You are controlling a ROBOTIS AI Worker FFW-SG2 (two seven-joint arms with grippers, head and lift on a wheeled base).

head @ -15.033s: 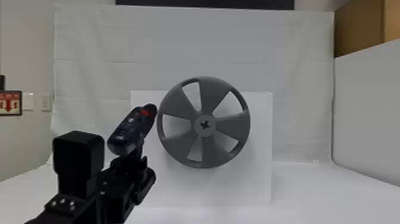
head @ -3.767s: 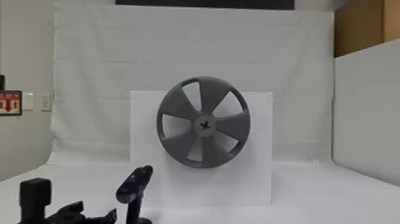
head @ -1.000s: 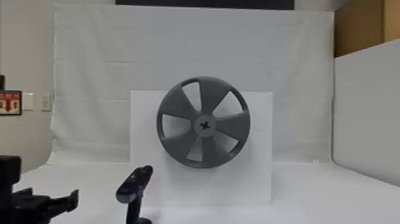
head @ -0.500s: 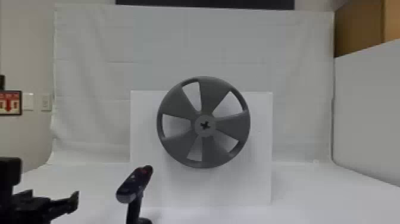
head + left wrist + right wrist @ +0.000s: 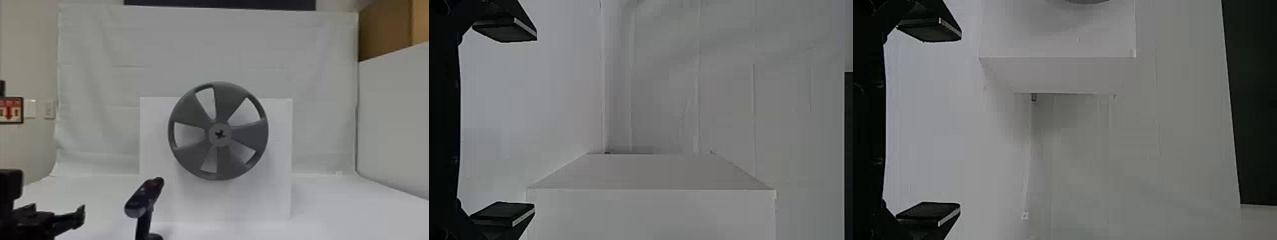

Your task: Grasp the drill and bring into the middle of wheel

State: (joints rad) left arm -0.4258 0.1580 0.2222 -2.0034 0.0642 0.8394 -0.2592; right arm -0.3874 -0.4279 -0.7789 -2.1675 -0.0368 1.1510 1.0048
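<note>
Dark-blue drill (image 5: 143,196) upright in the head view, apart and to the right of the nearer left gripper (image 5: 59,208), its body seemingly angled toward the wheel (image 5: 220,134). Left wrist view: jaws spread, empty. Right wrist view: right gripper (image 5: 960,121) likewise parted, empty.

We count one drill (image 5: 142,199) right of our left gripper (image 5: 58,208), one wheel (image 5: 220,134) and one white box (image 5: 210,204) farther right, plus one sign (image 5: 11,110) and two wall plates (image 5: 48,109) beyond it.
</note>
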